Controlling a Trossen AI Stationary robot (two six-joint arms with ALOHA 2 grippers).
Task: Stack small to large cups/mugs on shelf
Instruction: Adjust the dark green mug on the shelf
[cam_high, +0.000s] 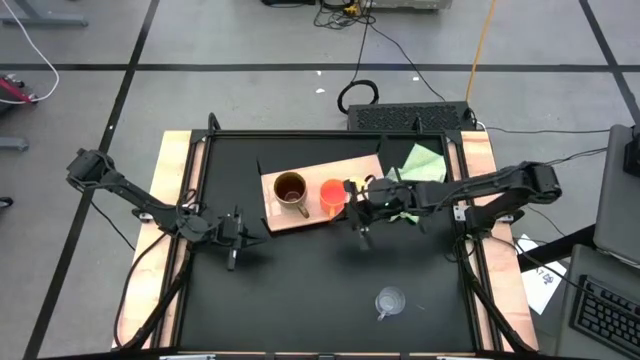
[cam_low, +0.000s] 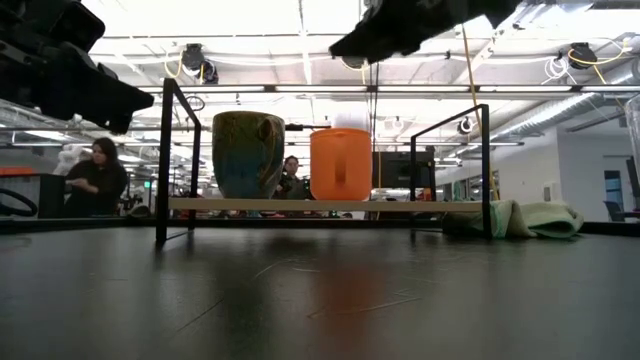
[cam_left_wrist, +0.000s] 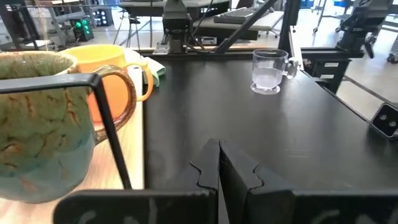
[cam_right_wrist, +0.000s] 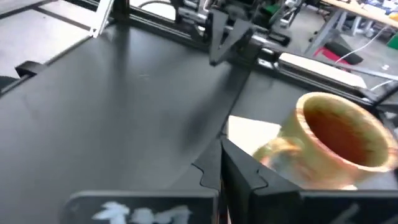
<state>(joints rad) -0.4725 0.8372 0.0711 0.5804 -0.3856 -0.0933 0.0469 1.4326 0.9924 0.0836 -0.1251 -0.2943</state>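
The light-wood shelf (cam_high: 318, 215) lies on the black table at mid-far. The brown-gold mug (cam_high: 290, 188) and the orange cup (cam_high: 333, 195) stand upright on it side by side; both also show in the low view, the mug (cam_low: 248, 152) and the cup (cam_low: 340, 163). The clear cup (cam_high: 389, 300) stands upright on the table near its near edge, and shows in the left wrist view (cam_left_wrist: 270, 70). My left gripper (cam_high: 233, 257) is shut and empty, left of the shelf. My right gripper (cam_high: 363, 238) is shut and empty, above the table just right of the orange cup.
A light green cloth (cam_high: 420, 165) lies crumpled at the shelf's right end, under my right arm. Black bracket frames (cam_low: 165, 160) rise at the shelf's ends. A keyboard (cam_high: 410, 117) sits beyond the far edge. People sit in the room behind.
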